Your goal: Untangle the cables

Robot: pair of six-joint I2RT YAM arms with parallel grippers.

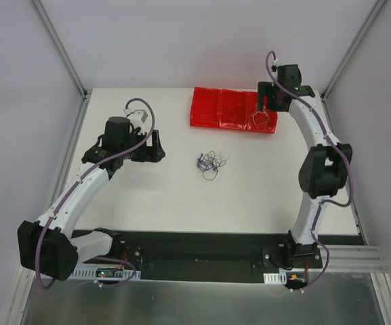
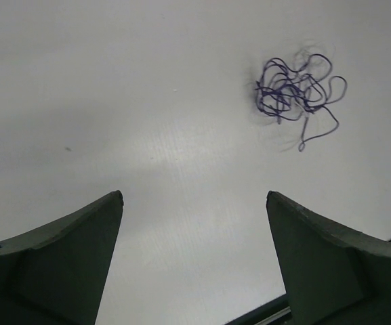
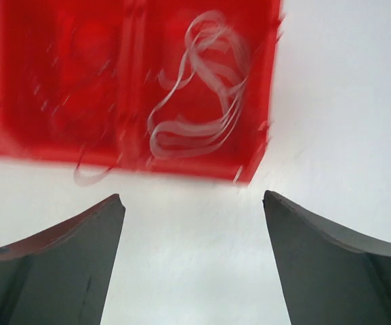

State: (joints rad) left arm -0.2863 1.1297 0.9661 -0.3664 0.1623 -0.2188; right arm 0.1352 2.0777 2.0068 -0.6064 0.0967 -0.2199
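A small clump of dark purple-blue cable (image 1: 209, 162) lies on the white table near its middle; it also shows in the left wrist view (image 2: 293, 91). Some faint pale strands lie against it. My left gripper (image 1: 156, 145) is open and empty, left of the clump and apart from it (image 2: 195, 196). A loose white cable (image 3: 202, 101) lies curled in the right compartment of the red tray (image 1: 215, 108), and shows in the top view (image 1: 263, 118). My right gripper (image 1: 266, 101) is open and empty over that end of the tray (image 3: 192, 198). No red cable can be made out.
The red tray (image 3: 59, 81) stands at the back of the table and has three compartments. A thin pale loop (image 3: 90, 175) hangs over its near wall. Metal frame posts rise at the back corners. The right wrist view is blurred.
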